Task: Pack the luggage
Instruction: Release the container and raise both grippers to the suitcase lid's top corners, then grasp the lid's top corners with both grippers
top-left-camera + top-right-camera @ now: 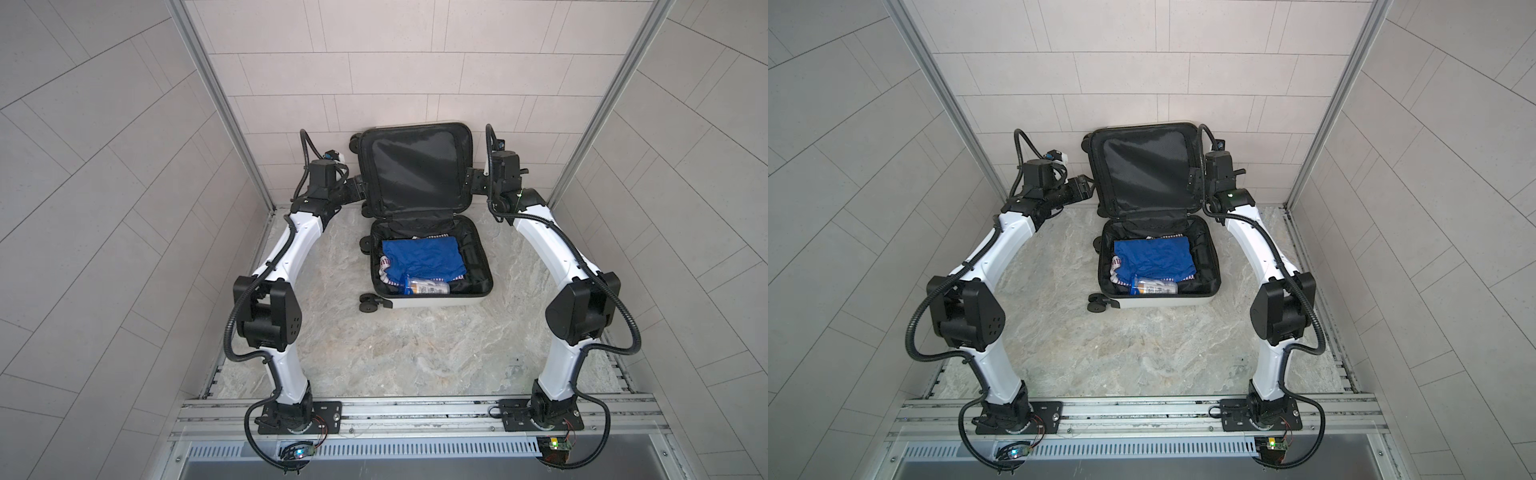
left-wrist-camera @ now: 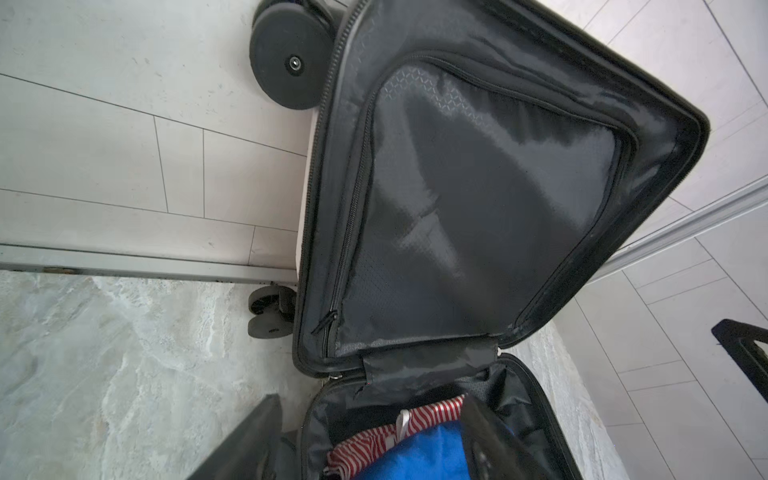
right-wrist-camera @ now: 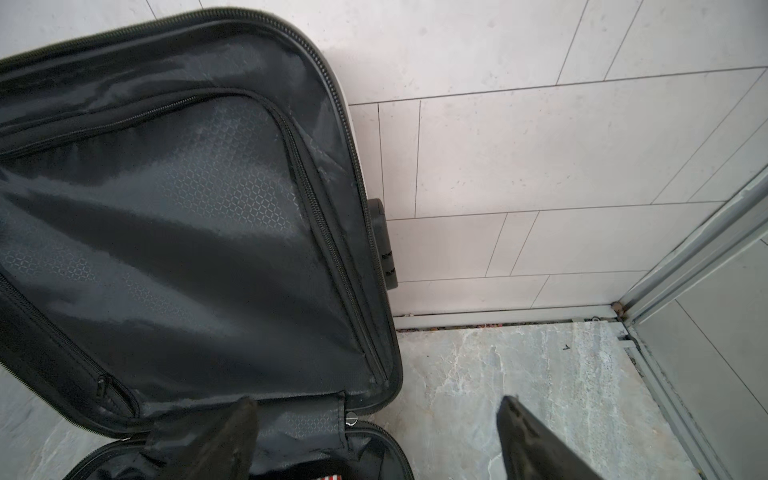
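Open luggage (image 1: 415, 174), blue cloth (image 1: 419, 259), labelled bottle (image 1: 428, 287), print too small to read

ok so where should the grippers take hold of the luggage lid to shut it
Take the lid by its two side rims, about mid-height: left gripper from the left, right gripper from the right. It stands nearly upright against the back wall, hinged at the bottom, so those thin rims are likely the easiest edges to straddle.
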Available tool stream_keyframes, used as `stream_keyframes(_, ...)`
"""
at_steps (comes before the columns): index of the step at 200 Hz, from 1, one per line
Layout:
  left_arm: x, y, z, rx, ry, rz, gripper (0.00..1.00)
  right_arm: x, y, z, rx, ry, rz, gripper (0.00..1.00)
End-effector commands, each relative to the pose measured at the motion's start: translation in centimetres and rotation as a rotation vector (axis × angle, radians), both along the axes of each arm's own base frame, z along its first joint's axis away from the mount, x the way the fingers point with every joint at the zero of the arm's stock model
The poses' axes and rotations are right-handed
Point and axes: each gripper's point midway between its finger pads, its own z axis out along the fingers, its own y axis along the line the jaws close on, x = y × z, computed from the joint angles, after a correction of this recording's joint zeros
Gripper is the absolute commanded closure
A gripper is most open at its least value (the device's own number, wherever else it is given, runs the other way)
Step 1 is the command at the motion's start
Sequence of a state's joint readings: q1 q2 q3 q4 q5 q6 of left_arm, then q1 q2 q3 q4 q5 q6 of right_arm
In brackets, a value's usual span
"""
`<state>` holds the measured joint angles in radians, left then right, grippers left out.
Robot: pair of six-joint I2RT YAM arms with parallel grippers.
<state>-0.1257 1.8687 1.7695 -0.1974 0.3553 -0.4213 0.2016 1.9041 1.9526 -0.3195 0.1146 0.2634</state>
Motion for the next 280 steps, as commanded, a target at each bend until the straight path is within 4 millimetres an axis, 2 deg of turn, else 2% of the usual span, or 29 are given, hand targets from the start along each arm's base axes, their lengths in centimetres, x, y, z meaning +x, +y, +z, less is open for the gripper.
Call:
stream_keyframes(1, 1.6, 0.2, 4.2, -0.063, -0.151, -0.018, 0.29, 1.6, -0.2, 2.4, -0.032, -0.092, -0.003, 0.10)
stream_keyframes(59, 4.9, 0.6, 4.0, -0.061, -0.248, -0.036, 0.36, 5.3, 0.0, 2.1, -0.048, -0.157, 0.009, 0.13)
stream_keyframes(82, 6.2, 0.0, 4.2, -0.085, -0.276, -0.074, 0.38, 6.4, -0.1, 2.4, -0.048, -0.189, 0.012, 0.14)
stream_keyframes(126, 8.3, -0.1, 3.6, -0.081, -0.293, -0.072, 0.39, 8.3, -0.6, 2.6, -0.037, -0.222, 0.020, 0.22)
stream_keyframes(162, 9.7, 0.2, 3.1, -0.085, -0.308, -0.048, 0.42, 9.4, -0.9, 3.0, -0.011, -0.262, 0.031, 0.30)
stream_keyframes(213, 11.1, 0.3, 3.6, -0.103, -0.364, -0.029, 0.48, 11.2, -0.8, 4.0, 0.033, -0.336, 0.051, 0.40)
stream_keyframes(280, 13.1, 0.1, 3.2, -0.122, -0.391, -0.017, 0.55, 12.9, -0.7, 4.5, 0.088, -0.412, 0.050, 0.47)
